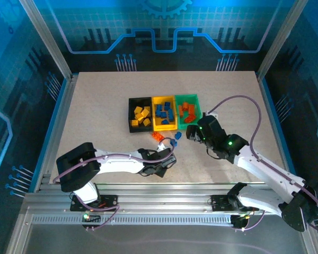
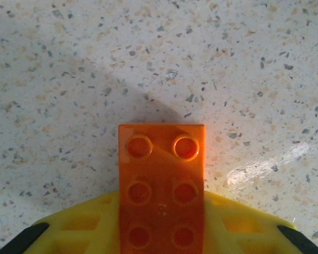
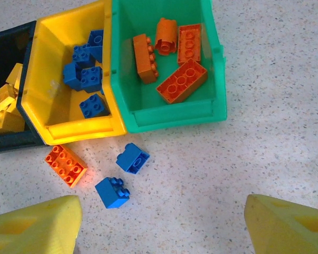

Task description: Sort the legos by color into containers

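Note:
My left gripper (image 2: 161, 233) is shut on an orange lego (image 2: 161, 185), its yellow fingers (image 2: 79, 233) pressed to both sides, just above the speckled table. My right gripper (image 3: 159, 227) hangs open over bare table in front of the containers, nothing between its fingertips. Ahead of it lie one orange lego (image 3: 66, 165) and two blue legos (image 3: 132, 157) (image 3: 112, 191). The black bin (image 1: 131, 114) holds yellow legos, the yellow bin (image 3: 85, 131) blue ones, and the green bin (image 3: 175, 114) several orange ones.
The three bins stand joined in a row at mid-table (image 1: 165, 128). Both arms reach in from the near edge, the left gripper (image 1: 167, 159) and the right gripper (image 1: 193, 133) close together. Metal frame posts (image 1: 61, 79) bound the table.

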